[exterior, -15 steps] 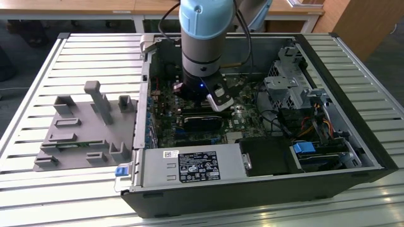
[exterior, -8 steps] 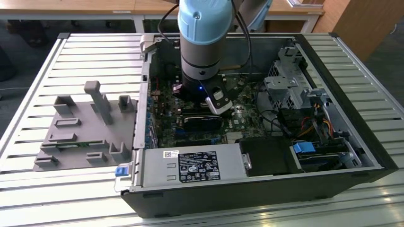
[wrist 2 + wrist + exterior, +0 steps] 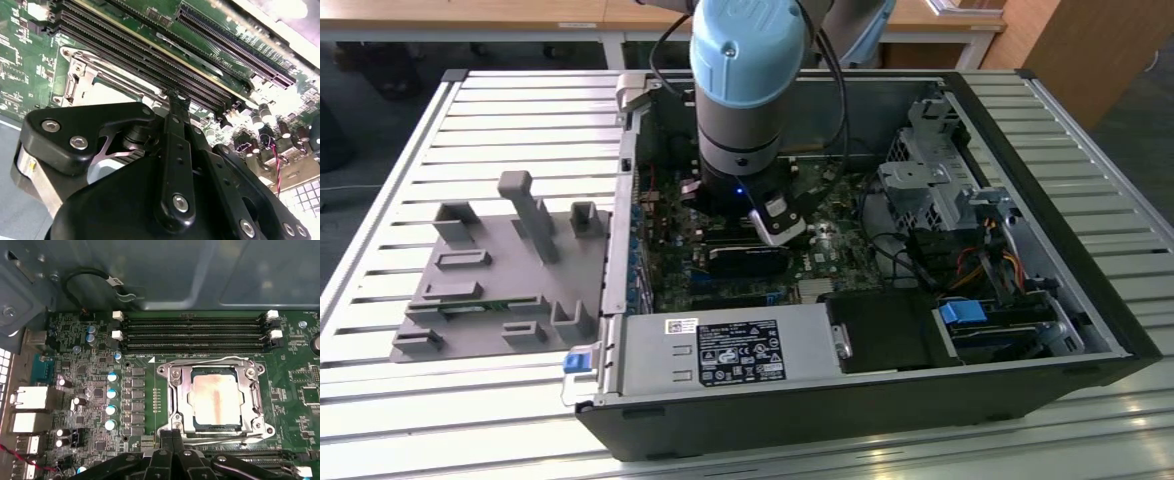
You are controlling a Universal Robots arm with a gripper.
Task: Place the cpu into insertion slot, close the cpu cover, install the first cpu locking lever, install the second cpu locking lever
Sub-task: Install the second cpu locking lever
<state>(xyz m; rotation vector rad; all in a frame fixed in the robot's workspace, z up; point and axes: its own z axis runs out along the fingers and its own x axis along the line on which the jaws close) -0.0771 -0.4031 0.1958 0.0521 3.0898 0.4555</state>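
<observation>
Although the claw (image 3: 172,436) hangs low over the green board (image 3: 90,405), its two black fingers (image 3: 176,107) are pressed together with nothing between them; in the first wrist view their tips sit at the near edge of the socket, by the silver frame. In the second wrist view the same tips point down just beside the frame's corner, in front of the long black memory slots (image 3: 150,55).

Out from the tips lies the chip (image 3: 216,397), flat in the socket (image 3: 216,426), its pale metal top showing through the cut-out of the cover (image 3: 175,390). The cover is down over it, so I judge the first two steps done. A thin wire lever (image 3: 210,361) runs along the far side of the frame, next to the memory slots, and looks laid flat; a second bar runs along the near side, by the fingertips. Whether either is hooked under its catch I cannot tell, so the lever steps may be part done or in hand.

In the exterior view the arm (image 3: 744,90) reaches down into the open computer case (image 3: 1014,130), which lies on a slatted table (image 3: 400,140). A grey holder (image 3: 494,270) stands on the table at the exterior view's left, right beside the case.
</observation>
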